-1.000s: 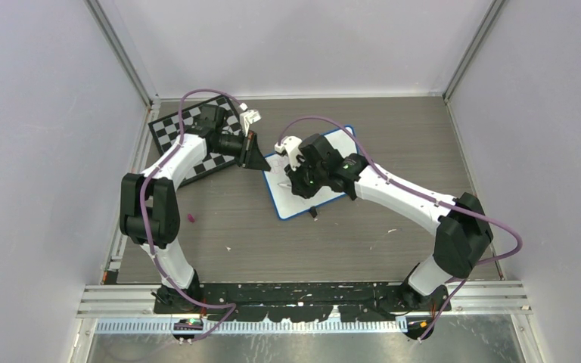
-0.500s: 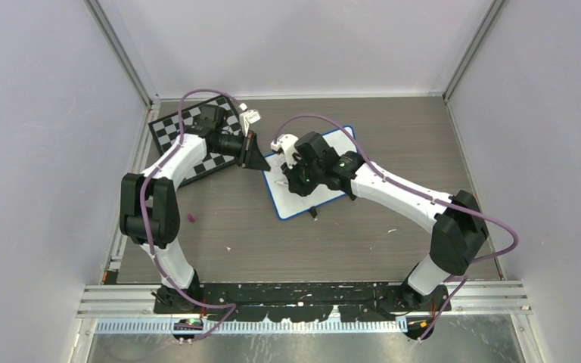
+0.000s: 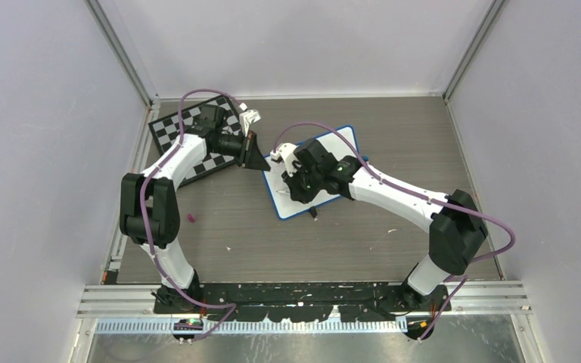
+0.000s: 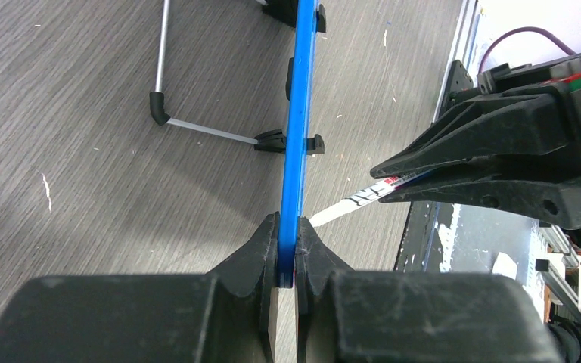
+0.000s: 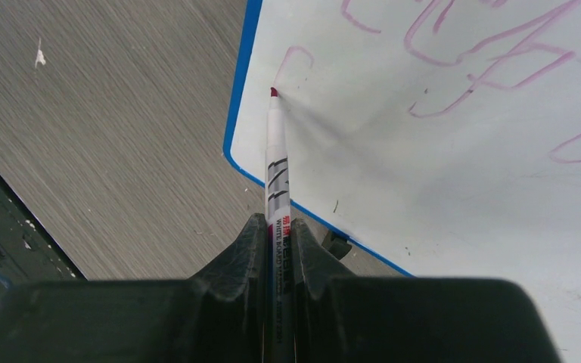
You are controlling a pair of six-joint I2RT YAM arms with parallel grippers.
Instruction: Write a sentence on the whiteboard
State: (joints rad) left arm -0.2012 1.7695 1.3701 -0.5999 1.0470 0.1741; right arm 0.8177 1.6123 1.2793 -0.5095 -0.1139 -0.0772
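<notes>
R gripper (image 5: 276, 227) clenched on a marker (image 5: 276, 162), barrel pinched btwn the fingers. Its red tip points fwd and looks to touch the whiteboard (image 5: 439, 197) just inside the blue frame, near a rounded corner. At the tip there's a small pink hook, prob. a letter just begun. Further up the board is the sentence (image 5: 484, 60) so far: loopy pink strokes running off the R wrist view, no green visible here. Board sits mid-table on its small black feet, skewed to the table (image 3: 363, 242) edges. L gripper (image 4: 287, 249) is clamped shut on the board's blue edge on the L-arm side, prob. steadying it. Beyond that, chessboard (image 3: 170, 128) at back-left under the L arm. Step, as I judge: mid-writing, starting a fresh line at the margin. Next move needs the tip dragged across w/ light, even pressure, and a firm L grip so the board doesn't slide or flex.
</notes>
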